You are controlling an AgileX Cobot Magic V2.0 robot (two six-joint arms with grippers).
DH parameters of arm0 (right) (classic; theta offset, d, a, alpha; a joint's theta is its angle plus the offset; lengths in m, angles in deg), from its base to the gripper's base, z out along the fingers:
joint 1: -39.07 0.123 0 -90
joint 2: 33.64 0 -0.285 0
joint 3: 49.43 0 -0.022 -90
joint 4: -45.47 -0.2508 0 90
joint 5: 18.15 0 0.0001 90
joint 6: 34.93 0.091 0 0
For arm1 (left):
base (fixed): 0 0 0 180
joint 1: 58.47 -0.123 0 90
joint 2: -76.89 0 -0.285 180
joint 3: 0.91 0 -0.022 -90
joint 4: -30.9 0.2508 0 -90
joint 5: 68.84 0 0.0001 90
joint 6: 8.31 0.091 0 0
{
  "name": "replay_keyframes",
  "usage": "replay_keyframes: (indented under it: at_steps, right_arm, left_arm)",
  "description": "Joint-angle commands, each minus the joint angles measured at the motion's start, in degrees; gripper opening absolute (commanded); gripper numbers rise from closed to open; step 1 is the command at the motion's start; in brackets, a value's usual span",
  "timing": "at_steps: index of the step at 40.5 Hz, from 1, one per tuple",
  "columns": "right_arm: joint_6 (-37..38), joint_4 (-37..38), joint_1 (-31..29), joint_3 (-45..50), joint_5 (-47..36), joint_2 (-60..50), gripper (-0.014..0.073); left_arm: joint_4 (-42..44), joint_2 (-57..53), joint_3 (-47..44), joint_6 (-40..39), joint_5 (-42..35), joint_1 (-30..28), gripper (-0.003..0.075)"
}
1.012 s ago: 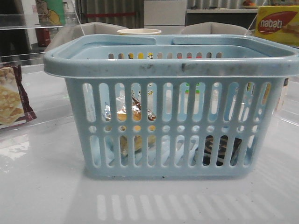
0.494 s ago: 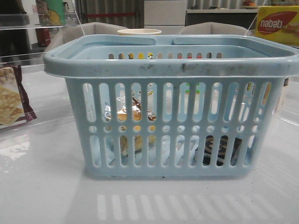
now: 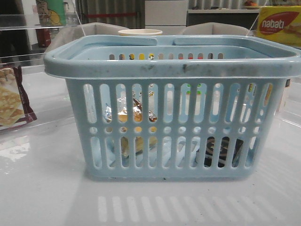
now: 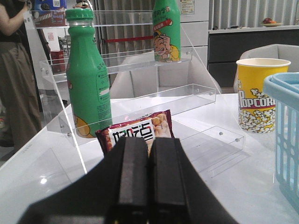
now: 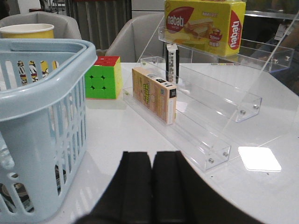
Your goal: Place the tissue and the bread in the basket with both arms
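Note:
The light-blue basket (image 3: pixel 174 70) stands in the middle of the front view. Through its slots the wrapped golden-brown bread (image 3: pixel 129 115) shows inside at the left, and the dark tissue pack (image 3: pixel 221 148) lies inside on the floor at the right. The basket's rim also shows in the left wrist view (image 4: pixel 282 86) and in the right wrist view (image 5: pixel 42 84). My left gripper (image 4: pixel 148 142) is shut and empty, left of the basket above the table. My right gripper (image 5: pixel 152 156) is shut and empty, right of the basket. Neither gripper shows in the front view.
A maroon-edged cracker packet (image 4: pixel 138 130) lies ahead of the left gripper, with a green bottle (image 4: pixel 88 74), clear acrylic shelves and a popcorn cup (image 4: pixel 259 93). On the right are a cube (image 5: pixel 103 77), a carton (image 5: pixel 154 93) and a yellow nabati box (image 5: pixel 203 25) on acrylic steps.

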Motion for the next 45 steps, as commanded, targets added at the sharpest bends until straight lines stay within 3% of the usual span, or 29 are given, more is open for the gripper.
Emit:
replay_keyframes:
  at_steps: [1,45]
  right_arm:
    - [-0.5,-0.1,0.0,0.1,-5.0,-1.0,0.0056]
    - [-0.5,2.2,0.1,0.1,-7.6,-1.0,0.0056]
  left_arm:
    - [-0.2,-1.0,0.0,-0.6,-5.1,0.4,0.0091]
    - [-0.2,-1.0,0.0,-0.6,-5.1,0.4,0.0091]
